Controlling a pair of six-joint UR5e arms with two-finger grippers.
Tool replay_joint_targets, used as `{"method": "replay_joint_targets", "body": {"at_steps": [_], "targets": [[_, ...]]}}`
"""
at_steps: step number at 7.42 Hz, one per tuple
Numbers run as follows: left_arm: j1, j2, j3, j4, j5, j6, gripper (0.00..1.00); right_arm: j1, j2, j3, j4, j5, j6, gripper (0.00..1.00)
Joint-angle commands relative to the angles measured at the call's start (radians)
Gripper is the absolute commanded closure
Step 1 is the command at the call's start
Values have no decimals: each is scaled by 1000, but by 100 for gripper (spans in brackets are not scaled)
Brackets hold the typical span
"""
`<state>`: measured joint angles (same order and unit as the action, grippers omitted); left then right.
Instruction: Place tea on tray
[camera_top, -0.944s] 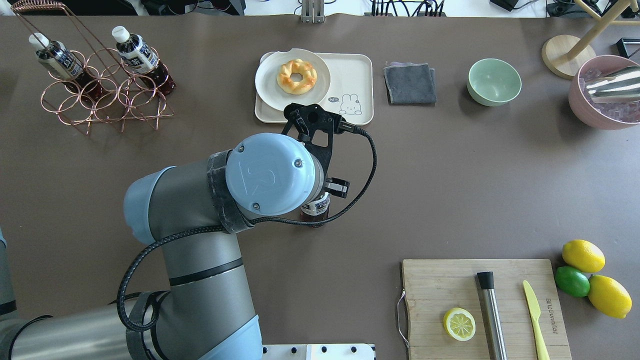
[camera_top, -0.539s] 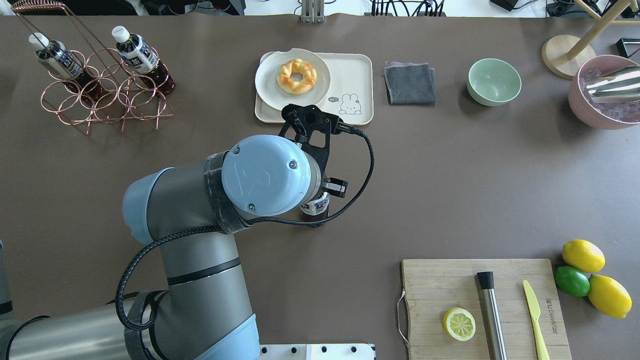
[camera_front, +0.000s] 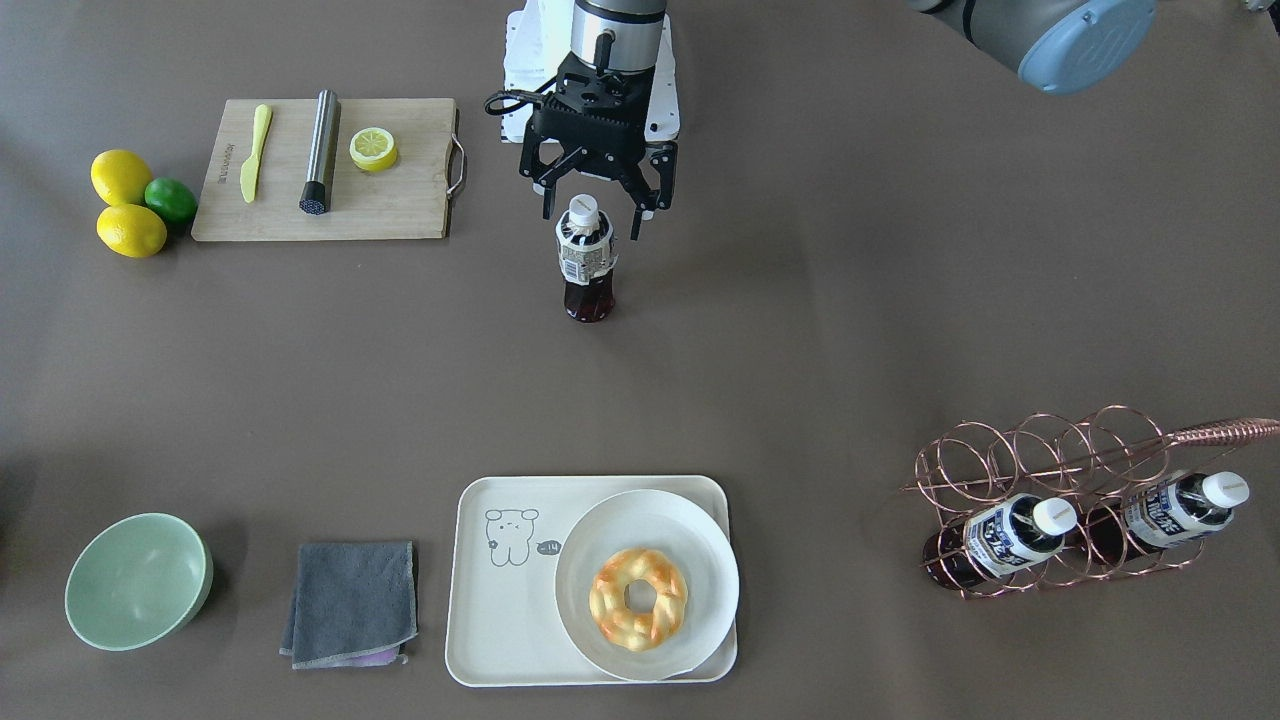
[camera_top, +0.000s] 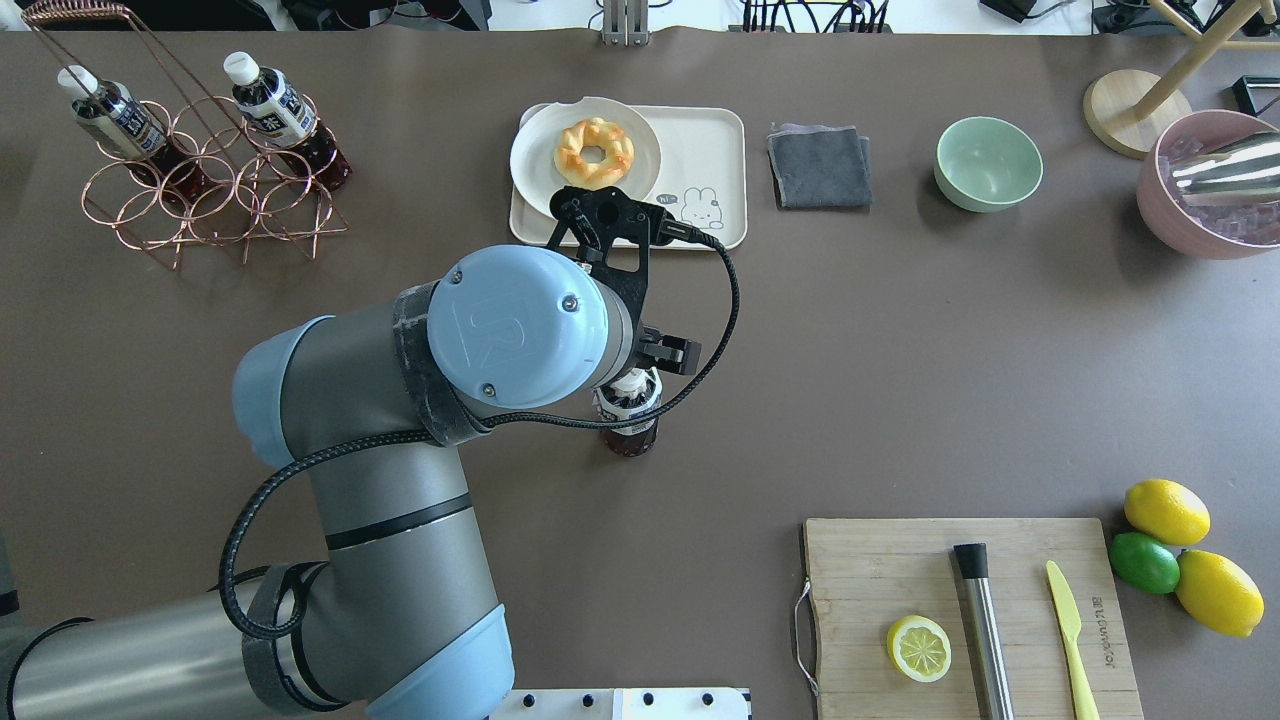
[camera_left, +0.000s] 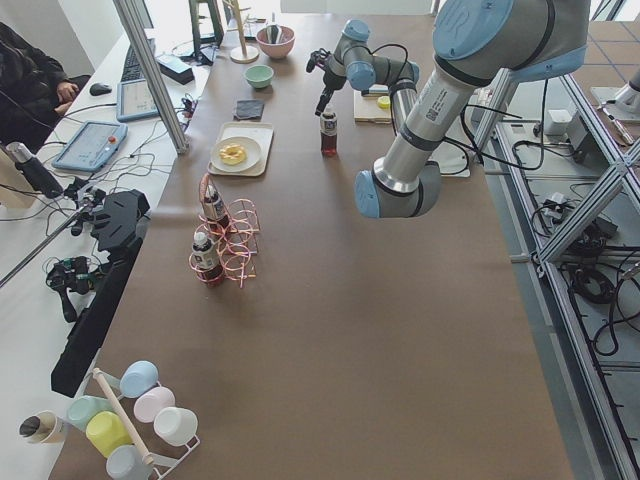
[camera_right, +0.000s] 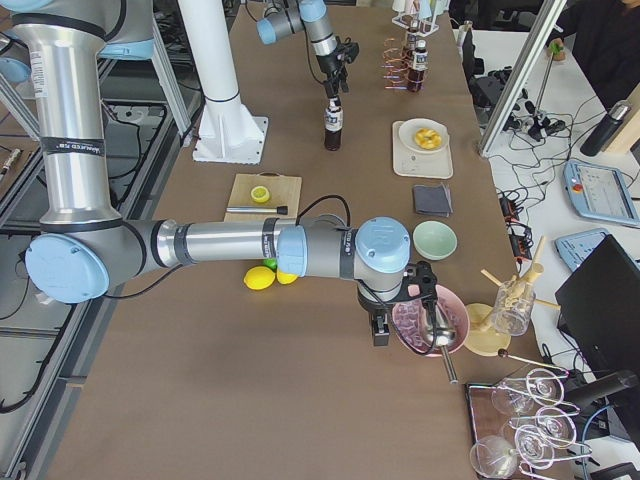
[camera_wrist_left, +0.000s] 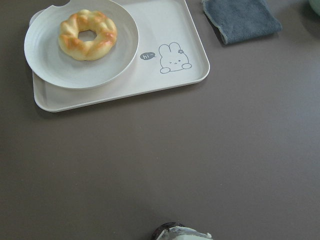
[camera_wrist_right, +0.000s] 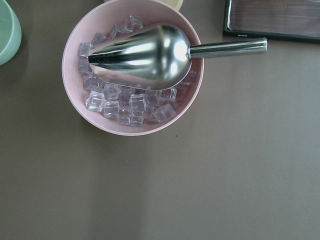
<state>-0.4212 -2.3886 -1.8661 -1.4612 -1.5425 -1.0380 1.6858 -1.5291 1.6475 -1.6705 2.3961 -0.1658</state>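
Observation:
The tea (camera_front: 585, 262) stands upright on the brown table, well short of the tray; it also shows in the overhead view (camera_top: 628, 402). My left gripper (camera_front: 594, 213) is open, with a finger on either side of the white cap and not touching it. The cream tray (camera_front: 500, 610) with the cartoon drawing lies at the table's operator side and also shows in the left wrist view (camera_wrist_left: 165, 30). A round white plate (camera_front: 610, 530) with a donut (camera_front: 637, 598) fills half of the tray. My right gripper (camera_right: 380, 326) hangs by the pink ice bowl; it is open.
Two lookalike bottles (camera_top: 270, 105) lean in a copper wire rack (camera_top: 215, 205). A grey cloth (camera_top: 820, 165) and a green bowl (camera_top: 988, 163) lie beside the tray. A cutting board (camera_top: 900, 570) holds a lemon half, a metal rod and a knife. The pink bowl (camera_wrist_right: 75, 40) holds ice and a scoop.
My left arm has risen a little, and the bottle's white cap now shows from overhead. The bottle has stayed in place on the table.

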Motion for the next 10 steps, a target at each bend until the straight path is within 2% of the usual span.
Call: {"method": "replay_joint_targets", "body": {"at_steps": [1, 2, 3, 5, 6, 8, 10], "targets": [[-65, -6, -2, -28, -11, 12, 2, 0, 4, 0, 0, 0, 9, 0], [-109, -4, -8, -30, -65, 36, 2, 0, 7, 0, 0, 0, 17, 0], [-146, 12, -10, -85, -89, 80, 2, 0, 12, 0, 0, 0, 19, 0], [-215, 183, -21, -340, -99, 88, 2, 0, 15, 11, 2, 0, 43, 0], [-270, 227, -27, -362, -146, 88, 2, -5, 23, 12, 2, 0, 60, 0], [-414, 291, -31, -346, -314, 93, 2, -27, 47, 17, 2, 2, 92, 0], [-648, 450, -24, -305, -553, 357, 2, -79, 104, 18, 0, 3, 181, 0]]}}
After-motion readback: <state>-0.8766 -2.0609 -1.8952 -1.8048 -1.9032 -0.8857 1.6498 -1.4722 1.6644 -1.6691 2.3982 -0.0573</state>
